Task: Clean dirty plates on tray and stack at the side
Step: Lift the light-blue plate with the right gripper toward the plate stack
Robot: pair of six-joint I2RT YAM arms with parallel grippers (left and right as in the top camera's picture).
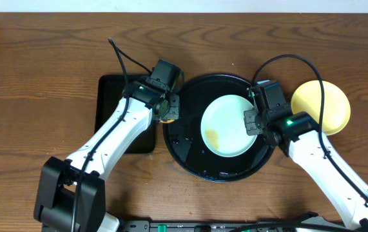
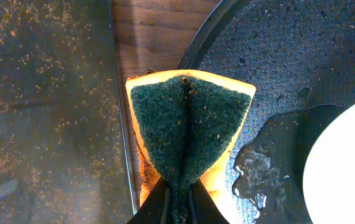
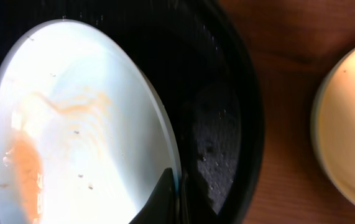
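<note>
**A:** Which way is the dirty plate from the sponge?

**B:** Start at the far left with the sponge tray [image 1: 114, 96]. Just right of it, the left gripper [image 2: 177, 198] hangs over the tray's [image 1: 217, 178] left rim. Its jaws are pinched tight on a folded sponge [image 2: 189, 124]. The white plate [image 1: 229, 125] lies to the sponge's right, inside the tray, near it but apart. The plate's brown streak [image 1: 211, 135] is on the side facing the sponge, so I'd say the left arm is the nearer one for the wipe.

**A:** And the right arm?

**B:** The right gripper [image 3: 177, 188] is nearly closed, nipping the plate's right rim. The yellow plate [image 1: 329, 106] sits on the table beyond the tray's right rim.

**A:** Anything hard to read?

**B:** I can't tell whether the pinched rim is lifted off the tray. A puddle [image 2: 258, 168] lies between sponge and plate. No blue plate shows anywhere.
</note>
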